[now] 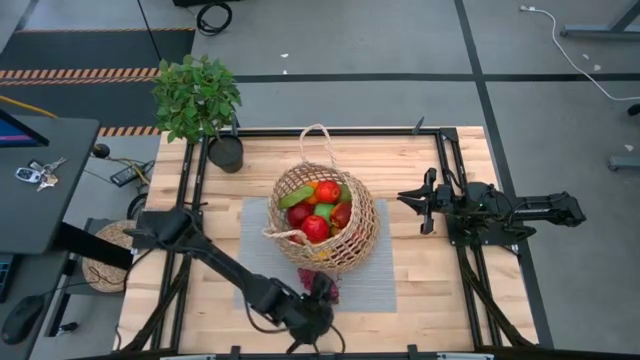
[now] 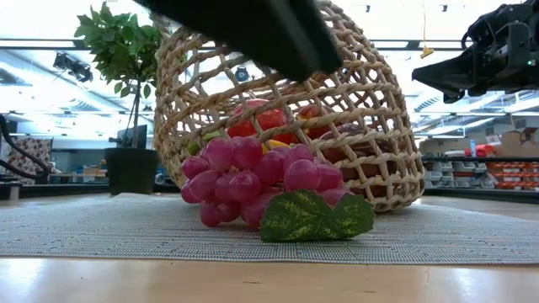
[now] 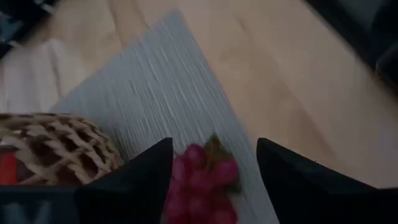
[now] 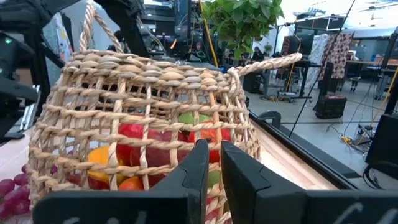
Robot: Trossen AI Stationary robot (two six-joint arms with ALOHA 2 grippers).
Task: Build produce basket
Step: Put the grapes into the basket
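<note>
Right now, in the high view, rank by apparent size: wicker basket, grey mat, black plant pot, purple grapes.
1. Grey woven mat
2. Round tan wicker basket
3. Small black plant pot
4. Purple grape bunch, mostly hidden by the left arm, so unsure.

Basket [image 1: 325, 225] crowds the grapes [image 1: 330, 290]; mat [image 1: 375, 285] rightward lies open.

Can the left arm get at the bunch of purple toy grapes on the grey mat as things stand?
Probably yes. The left gripper hangs right over the bunch of purple toy grapes, open fingers either side. The grapes lie on the grey woven mat outside the round tan wicker basket, with nothing between.
</note>
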